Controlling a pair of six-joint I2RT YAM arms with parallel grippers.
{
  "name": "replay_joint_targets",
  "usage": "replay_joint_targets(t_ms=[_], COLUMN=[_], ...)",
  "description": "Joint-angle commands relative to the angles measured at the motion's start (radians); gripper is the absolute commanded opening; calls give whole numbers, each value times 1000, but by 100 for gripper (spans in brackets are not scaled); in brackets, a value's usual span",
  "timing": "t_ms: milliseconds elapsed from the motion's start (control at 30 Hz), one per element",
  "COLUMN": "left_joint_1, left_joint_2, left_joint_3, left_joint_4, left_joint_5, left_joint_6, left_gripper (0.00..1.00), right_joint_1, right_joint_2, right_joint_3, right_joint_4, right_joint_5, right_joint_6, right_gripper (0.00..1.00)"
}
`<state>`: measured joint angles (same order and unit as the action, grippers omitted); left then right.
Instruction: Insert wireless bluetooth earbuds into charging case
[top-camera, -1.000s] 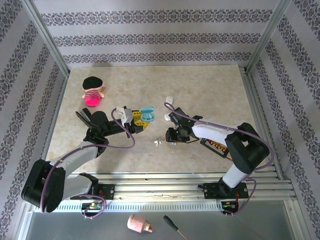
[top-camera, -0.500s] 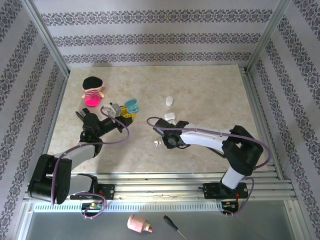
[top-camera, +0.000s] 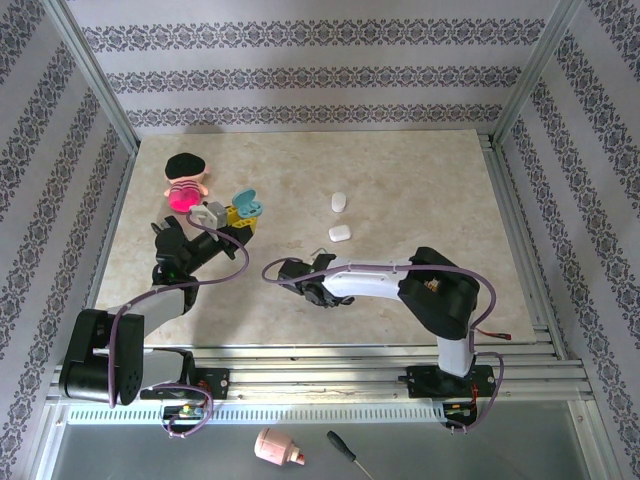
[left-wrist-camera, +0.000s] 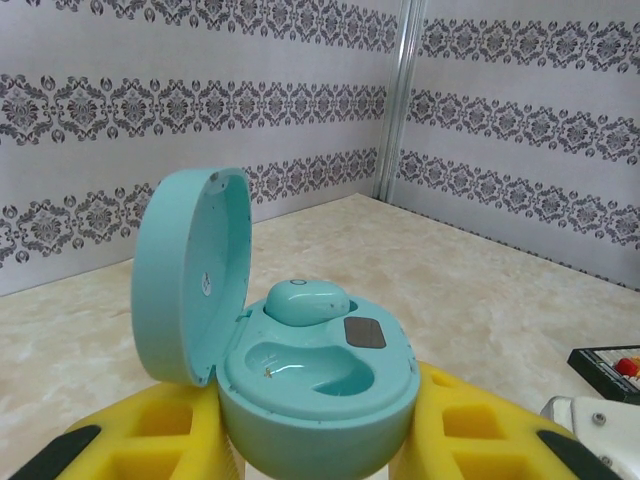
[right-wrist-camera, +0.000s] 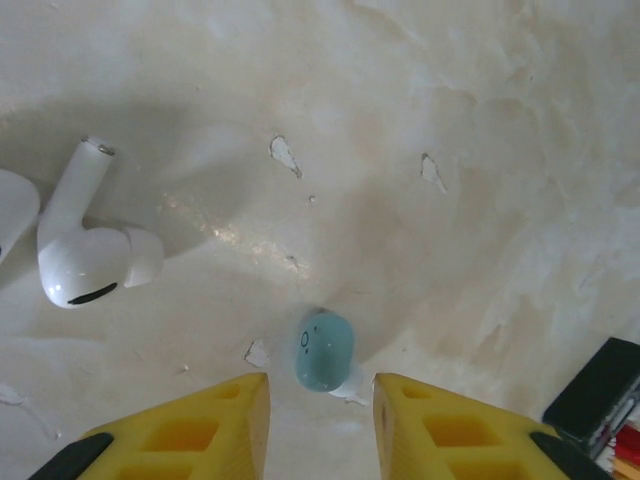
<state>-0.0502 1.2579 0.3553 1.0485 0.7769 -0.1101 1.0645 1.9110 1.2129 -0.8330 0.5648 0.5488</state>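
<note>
Top view, back left of marble table (top-camera: 420, 170): note plush doll (top-camera: 183, 183) with black cap. Just right of it, find left gripper (top-camera: 232, 215) clamped around teal charging case (top-camera: 247, 204). From left wrist view, read case as upright between yellow fingers (left-wrist-camera: 150, 440), lid (left-wrist-camera: 190, 275) swung open to left, one teal earbud (left-wrist-camera: 303, 300) seated in far socket, near socket (left-wrist-camera: 300, 368) vacant. Further right, near table centre, find right gripper (top-camera: 292, 272). From right wrist view, read its jaws as apart and holding nothing, with second teal earbud (right-wrist-camera: 325, 352) lying on table between and just ahead of fingertips (right-wrist-camera: 245, 395); cannot tell contact. Left of that bud, note white stemmed earbud (right-wrist-camera: 90, 250) on its side. Right again in top view: white case (top-camera: 340, 233) and, behind it, another white case (top-camera: 338, 202), well apart from both grippers.
</note>
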Motion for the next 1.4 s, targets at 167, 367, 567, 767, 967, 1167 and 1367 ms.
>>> replay_joint_targets(t_ms=[167, 367, 567, 767, 967, 1167, 1367], left_joint_1=[16, 18, 18, 18, 18, 18, 18], left_joint_2=[-11, -15, -11, -5, -1, 1, 3], left_joint_3=[-10, -8, -4, -5, -8, -9, -9], left_joint_4=[74, 70, 73, 80, 93, 100, 112], left_joint_5=[13, 18, 20, 26, 33, 40, 63], left_joint_6=[-20, -22, -23, -30, -39, -42, -41], left_gripper=[17, 17, 17, 17, 17, 17, 17], right_joint_1=[22, 22, 23, 22, 20, 18, 12], right_joint_2=[66, 93, 112, 132, 157, 162, 82], right_joint_3=[51, 56, 56, 56, 53, 57, 49], right_joint_4=[-80, -75, -68, -65, -64, -62, -58], right_joint_5=[97, 99, 95, 103, 114, 107, 89], right_joint_6=[-27, -38, -45, -51, -63, -80, -92], right_gripper=[31, 30, 29, 28, 26, 21, 18])
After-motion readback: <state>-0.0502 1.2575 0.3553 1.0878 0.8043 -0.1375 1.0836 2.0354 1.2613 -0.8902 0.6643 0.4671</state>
